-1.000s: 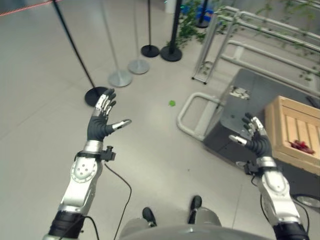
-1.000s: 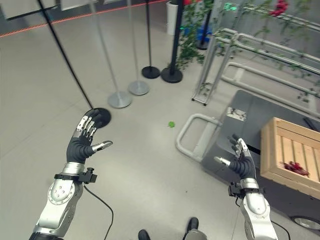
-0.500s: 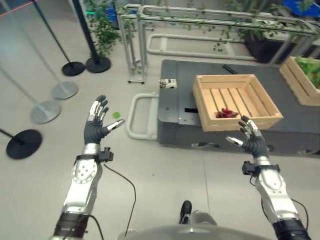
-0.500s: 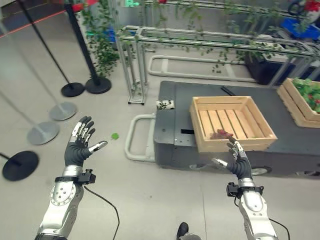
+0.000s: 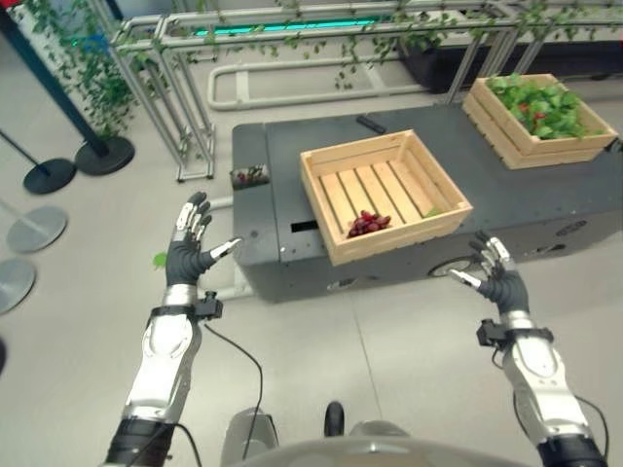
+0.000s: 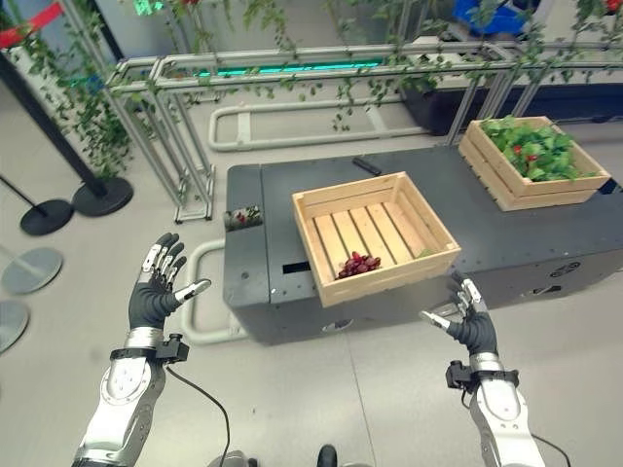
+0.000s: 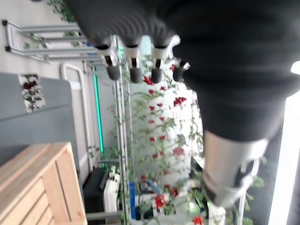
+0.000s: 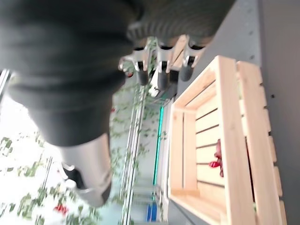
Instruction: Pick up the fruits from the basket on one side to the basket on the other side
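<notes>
A wooden crate (image 5: 384, 193) sits on a dark grey cart (image 5: 506, 209), tilted toward me, with a small red fruit cluster (image 5: 365, 224) near its front wall. A second wooden crate (image 5: 537, 118) full of green leaves and red fruits stands at the cart's far right. My left hand (image 5: 189, 253) is raised open over the floor, left of the cart. My right hand (image 5: 496, 278) is raised open in front of the cart's front face, right of the near crate. Both hands hold nothing. The right wrist view shows the near crate (image 8: 225, 140) and its red fruit (image 8: 218, 159).
A metal frame with hanging vines (image 5: 292, 29) stands behind the cart. Black stanchion bases (image 5: 102, 156) and silver ones (image 5: 29, 229) stand on the floor at left. The cart's white handle bar (image 6: 195, 292) juts out to the left. A small shiny panel sits on the cart's left end.
The whole view has swung to the right, bringing the cart closer to centre and the leafy crate fully into sight. Both hands stay raised and open.
</notes>
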Robot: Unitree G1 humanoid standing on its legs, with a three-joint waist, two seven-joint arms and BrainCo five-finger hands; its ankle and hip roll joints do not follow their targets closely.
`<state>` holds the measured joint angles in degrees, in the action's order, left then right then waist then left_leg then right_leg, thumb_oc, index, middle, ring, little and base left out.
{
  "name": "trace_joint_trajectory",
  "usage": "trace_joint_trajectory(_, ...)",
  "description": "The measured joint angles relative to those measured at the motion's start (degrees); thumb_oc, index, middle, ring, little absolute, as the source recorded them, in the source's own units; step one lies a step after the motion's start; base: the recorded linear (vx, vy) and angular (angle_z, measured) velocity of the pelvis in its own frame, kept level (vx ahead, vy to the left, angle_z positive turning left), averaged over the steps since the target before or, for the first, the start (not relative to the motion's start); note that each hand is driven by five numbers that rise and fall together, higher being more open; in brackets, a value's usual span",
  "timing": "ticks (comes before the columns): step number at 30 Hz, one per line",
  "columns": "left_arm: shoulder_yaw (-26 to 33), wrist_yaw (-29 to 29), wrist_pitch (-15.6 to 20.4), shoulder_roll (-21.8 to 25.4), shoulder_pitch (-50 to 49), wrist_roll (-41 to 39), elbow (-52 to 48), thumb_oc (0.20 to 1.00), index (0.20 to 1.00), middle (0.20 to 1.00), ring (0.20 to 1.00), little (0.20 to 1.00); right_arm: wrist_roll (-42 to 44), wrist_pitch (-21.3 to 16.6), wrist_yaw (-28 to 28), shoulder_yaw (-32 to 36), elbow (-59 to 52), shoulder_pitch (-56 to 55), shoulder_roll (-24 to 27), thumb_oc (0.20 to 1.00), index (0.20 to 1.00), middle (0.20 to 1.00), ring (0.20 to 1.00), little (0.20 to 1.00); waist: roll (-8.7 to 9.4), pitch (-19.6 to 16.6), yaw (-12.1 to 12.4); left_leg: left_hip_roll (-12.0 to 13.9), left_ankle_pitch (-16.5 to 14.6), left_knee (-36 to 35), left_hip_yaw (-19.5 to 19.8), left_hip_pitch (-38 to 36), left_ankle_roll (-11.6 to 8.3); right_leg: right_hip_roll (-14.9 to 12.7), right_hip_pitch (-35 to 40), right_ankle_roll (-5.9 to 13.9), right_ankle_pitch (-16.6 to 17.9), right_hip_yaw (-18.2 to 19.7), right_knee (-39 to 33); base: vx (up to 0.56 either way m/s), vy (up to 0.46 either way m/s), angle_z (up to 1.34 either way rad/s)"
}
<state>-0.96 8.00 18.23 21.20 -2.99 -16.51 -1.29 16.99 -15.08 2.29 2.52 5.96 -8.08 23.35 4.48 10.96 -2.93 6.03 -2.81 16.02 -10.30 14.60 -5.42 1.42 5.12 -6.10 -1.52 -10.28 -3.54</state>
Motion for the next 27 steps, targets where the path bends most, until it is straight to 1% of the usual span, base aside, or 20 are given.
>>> trace_joint_trajectory(1,-0.1,0.1,0.0,-0.1,0.1,0.0,0.0,1.000,1.000,1.000,1.000,1.000,0.0,-0.2,0.1,-0.1,0.3,0.5,0.1,1.000,1.000,1.000,1.000,1.000,-1.37,0.0,0.5,-1.2,0.8,-6.2,5.3,0.5,0.48,0.7,0.9,0.39,-0.2,1.6,-1.2,0.24,0.028,-0.83)
trace_joint_trajectory(3,0.1,0.5,0.1,0.0,0.0,0.1,0.0,1.000,1.000,1.000,1.000,1.000,-0.1,-0.2,0.1,-0.6,0.8,0.7,0.2,1.000,1.000,1.000,1.000,1.000,-1.97,0.3,0.9,-1.5,2.4,-12.0,9.5,0.2,1.99,1.0,2.3,0.88,-0.5,3.9,-1.6,0.28,0.033,-0.82)
trace_joint_trajectory(5,0.1,1.0,0.2,0.1,0.1,0.6,0.1,1.000,1.000,1.000,1.000,1.000,-0.1,-0.2,0.1,-1.5,1.2,1.2,0.8,1.000,1.000,1.000,1.000,1.000,-2.48,0.7,0.9,-2.4,4.3,-14.7,13.0,0.1,1.71,1.0,4.2,2.11,-2.0,5.3,-1.6,0.30,0.080,-0.67)
trace_joint_trajectory(7,0.0,1.2,0.2,0.1,0.6,2.2,0.1,1.000,1.000,1.000,1.000,1.000,-0.1,-0.2,0.1,-1.5,1.2,1.1,0.9,1.000,1.000,1.000,1.000,1.000,-2.98,0.7,0.9,-2.6,4.8,-15.7,13.5,0.0,1.92,1.0,5.1,3.21,-3.0,6.1,-1.6,0.32,0.148,-0.48)
trace_joint_trajectory(9,0.1,1.8,0.3,0.7,0.7,2.3,0.0,1.000,1.000,1.000,1.000,1.000,-0.1,-0.3,0.1,-1.5,1.0,0.9,0.8,1.000,1.000,1.000,1.000,1.000,-2.35,0.8,1.4,-2.6,9.4,-14.4,9.5,0.2,1.76,-0.3,6.1,5.52,-4.7,6.9,-1.5,0.29,0.161,-0.44)
trace_joint_trajectory(10,0.1,2.3,0.3,1.4,1.1,2.3,0.0,1.000,1.000,1.000,1.000,1.000,-0.1,-0.4,0.1,-1.3,0.9,0.9,0.9,1.000,1.000,1.000,1.000,1.000,-1.38,1.1,0.9,-3.5,12.9,-14.2,6.7,-0.1,3.74,-1.7,6.8,7.44,-6.0,7.3,-1.4,0.37,0.232,-0.17)
trace_joint_trajectory(11,0.3,2.4,0.3,2.1,1.4,2.3,-0.2,1.000,1.000,1.000,1.000,1.000,-0.1,-0.3,0.1,-1.2,0.7,1.3,0.0,1.000,1.000,1.000,1.000,1.000,0.11,1.4,1.0,-5.3,11.9,-13.1,4.8,-0.3,5.53,-4.3,6.5,8.65,-6.7,7.9,-0.6,0.49,0.312,-0.17)
trace_joint_trajectory(12,0.4,2.5,0.2,2.3,1.8,2.3,-0.2,1.000,1.000,1.000,1.000,1.000,-0.2,-0.4,0.1,-1.3,0.7,1.7,-0.3,1.000,1.000,1.000,1.000,1.000,0.55,1.8,0.9,-5.9,10.5,-11.8,4.0,-0.1,6.25,-5.4,6.3,9.20,-7.1,8.1,0.4,0.36,0.235,-0.18)
trace_joint_trajectory(15,0.4,2.5,0.2,2.6,3.0,2.3,-0.3,1.000,1.000,1.000,1.000,1.000,-1.2,-0.2,-0.3,-2.1,0.5,1.8,-1.1,1.000,1.000,1.000,1.000,1.000,0.51,2.4,2.9,-7.0,5.2,-7.7,2.1,-1.0,7.74,-7.3,3.7,11.88,-8.7,8.7,9.3,0.37,0.264,-0.27)
trace_joint_trajectory(16,0.4,2.4,0.2,2.8,2.9,2.3,-0.3,1.000,1.000,1.000,1.000,1.000,-1.3,-0.2,-0.6,-2.0,0.0,1.9,-2.0,1.000,1.000,1.000,1.000,1.000,0.48,2.5,2.9,-7.1,3.5,-7.0,1.6,-2.4,8.22,-7.8,2.6,12.45,-9.0,8.8,15.2,0.30,0.278,-0.15)
trace_joint_trajectory(17,0.4,2.4,0.2,2.9,2.8,2.3,-0.3,1.000,1.000,1.000,1.000,1.000,-1.4,-0.2,-0.7,-2.2,-0.2,1.8,-2.2,1.000,1.000,1.000,1.000,1.000,0.44,2.5,3.1,-7.0,3.8,-7.1,1.6,-3.5,8.71,-8.2,0.8,14.48,-10.1,9.1,20.2,0.28,0.317,-0.05)
trace_joint_trajectory(18,0.4,2.4,0.2,3.7,2.8,2.3,-0.8,1.000,1.000,1.000,1.000,1.000,-1.9,-0.2,-1.1,-2.3,-1.2,1.2,-2.2,1.000,1.000,1.000,1.000,1.000,0.72,2.3,3.0,-7.6,1.5,-7.7,1.0,-5.4,9.52,-8.4,-2.9,17.04,-8.3,10.1,29.1,0.25,0.344,-0.08)
trace_joint_trajectory(19,0.4,2.4,0.2,4.1,2.7,2.3,-1.0,1.000,1.000,1.000,1.000,1.000,-2.0,-0.2,-1.2,-2.2,-1.5,1.3,-2.3,1.000,1.000,1.000,1.000,1.000,0.59,2.4,3.0,-7.5,2.1,-7.8,0.8,-6.1,9.69,-8.7,-4.9,18.65,-8.3,10.2,33.6,0.20,0.359,-0.12)
trace_joint_trajectory(20,0.5,2.3,0.1,5.2,2.6,2.3,-1.8,1.000,1.000,1.000,1.000,1.000,-2.4,-0.2,-1.3,-2.1,-2.0,1.6,-2.5,1.000,1.000,1.000,1.000,1.000,0.38,2.6,2.5,-7.6,1.5,-8.2,0.3,-7.8,10.33,-9.8,-9.7,21.05,-3.5,9.7,42.7,0.19,0.351,-0.15)
trace_joint_trajectory(22,0.1,2.1,0.1,6.1,2.8,2.3,-2.7,1.000,1.000,1.000,1.000,1.000,-2.4,-0.1,-1.4,-2.2,-2.7,1.7,-2.5,1.000,1.000,1.000,1.000,1.000,-0.69,3.1,2.3,-7.4,1.2,-9.3,0.1,-9.5,10.89,-10.5,-13.6,20.61,-4.0,8.1,47.8,0.20,0.216,-0.16)
trace_joint_trajectory(23,0.1,2.0,0.1,6.1,3.0,2.8,-3.2,1.000,1.000,1.000,1.000,1.000,-3.0,0.0,-1.6,-2.2,-2.7,2.2,-2.7,1.000,1.000,1.000,1.000,1.000,-1.37,3.6,2.2,-7.0,0.2,-9.9,-0.2,-11.3,11.47,-11.5,-16.5,18.91,-5.0,4.4,48.9,0.27,0.106,-0.23)
trace_joint_trajectory(24,0.1,2.0,0.0,5.6,3.0,3.1,-3.4,1.000,1.000,1.000,1.000,1.000,-3.1,0.1,-1.7,-2.3,-2.8,2.2,-2.5,1.000,1.000,1.000,1.000,1.000,-2.03,3.9,2.2,-6.8,-0.3,-10.9,0.3,-12.6,11.50,-10.8,-17.4,17.30,-5.9,3.4,47.2,0.35,0.094,-0.33)
trace_joint_trajectory(25,0.1,1.9,0.1,4.7,3.1,3.8,-3.6,1.000,1.000,1.000,1.000,1.000,-3.4,0.1,-1.9,-2.3,-2.9,1.9,-2.4,1.000,1.000,1.000,1.000,1.000,-3.25,4.6,2.3,-6.5,0.5,-13.2,1.2,-15.1,10.81,-9.2,-17.1,15.57,-7.6,2.1,38.0,0.25,-0.063,-0.06)
trace_joint_trajectory(26,0.1,1.7,0.1,4.7,3.2,4.1,-3.6,1.000,1.000,1.000,1.000,1.000,-3.4,0.1,-1.9,-2.2,-3.3,1.6,-2.4,1.000,1.000,1.000,1.000,1.000,-3.20,4.6,2.1,-6.8,0.6,-13.4,1.7,-15.7,10.73,-9.2,-17.6,15.60,-7.5,1.4,34.4,0.22,-0.095,0.33)
trace_joint_trajectory(27,0.0,1.4,0.1,4.6,3.6,4.5,-3.4,1.000,1.000,1.000,1.000,1.000,-3.4,0.1,-1.8,-2.2,-3.3,0.8,-2.1,1.000,1.000,1.000,1.000,1.000,-2.97,4.3,1.0,-7.5,-0.1,-13.9,4.3,-16.2,9.81,-9.3,-19.0,15.25,-7.3,1.7,27.8,0.22,-0.123,0.59)
